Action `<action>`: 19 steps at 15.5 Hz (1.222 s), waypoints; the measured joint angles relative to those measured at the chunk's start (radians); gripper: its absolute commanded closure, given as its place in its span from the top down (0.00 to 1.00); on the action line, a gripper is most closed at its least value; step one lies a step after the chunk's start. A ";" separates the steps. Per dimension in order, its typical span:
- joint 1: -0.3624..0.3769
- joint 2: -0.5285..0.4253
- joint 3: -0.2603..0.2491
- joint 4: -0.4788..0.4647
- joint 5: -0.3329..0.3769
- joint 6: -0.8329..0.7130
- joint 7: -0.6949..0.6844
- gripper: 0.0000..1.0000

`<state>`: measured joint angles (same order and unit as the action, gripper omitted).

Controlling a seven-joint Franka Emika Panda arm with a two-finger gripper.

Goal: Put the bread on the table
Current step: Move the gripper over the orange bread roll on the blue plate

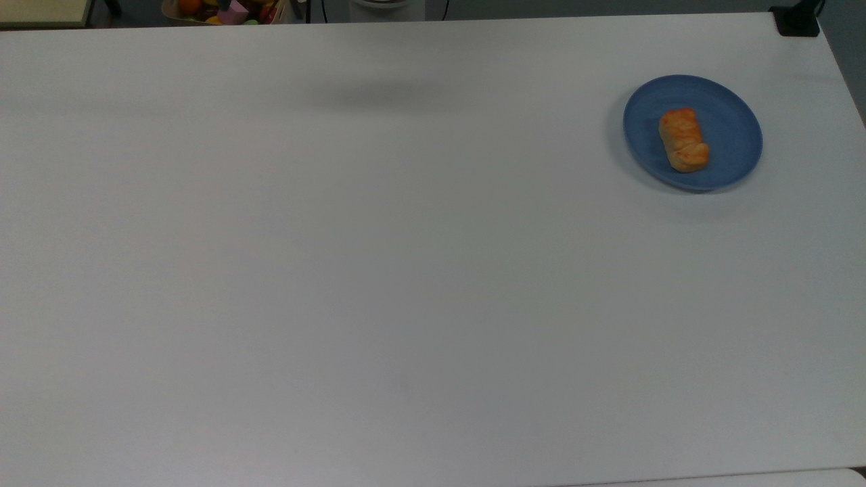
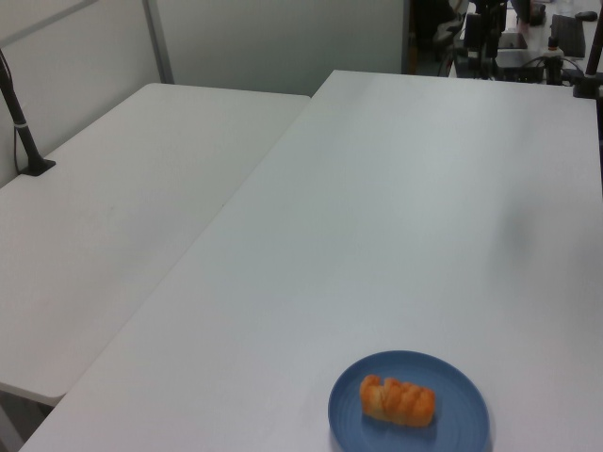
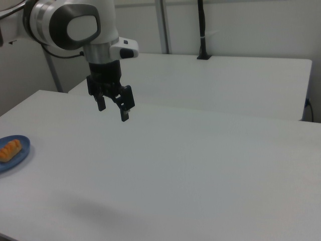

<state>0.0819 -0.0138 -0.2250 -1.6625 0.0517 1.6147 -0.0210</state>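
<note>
The bread (image 1: 684, 140), a small golden-orange roll, lies on a round blue plate (image 1: 734, 122) at the top view's right. The same bread (image 2: 398, 400) and plate (image 2: 462, 414) sit at the bottom of the left view, and the bread (image 3: 10, 149) rests on its plate (image 3: 22, 150) at the right view's left edge. My gripper (image 3: 113, 113) hangs high above the white table (image 1: 379, 270), well to the right of the plate in the right view. It is open, with nothing between its black fingers (image 3: 125, 114).
A second white table (image 2: 113, 217) stands alongside, with a black pole (image 2: 24, 122) clamped to it. A black clamp (image 1: 797, 20) sits at the table's far right corner in the top view. Coloured toys (image 1: 226, 10) lie beyond the far edge.
</note>
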 measured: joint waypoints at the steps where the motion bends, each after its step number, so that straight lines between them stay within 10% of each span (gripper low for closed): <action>1: 0.000 0.000 0.000 0.000 0.000 0.000 0.000 1.00; 10: 0.002 -0.012 0.055 -0.002 0.026 0.000 0.000 1.00; 19: 0.014 -0.066 0.411 0.026 0.047 0.001 0.296 1.00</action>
<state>0.0956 -0.0800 0.1859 -1.6364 0.0988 1.6155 0.2745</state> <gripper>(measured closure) 0.000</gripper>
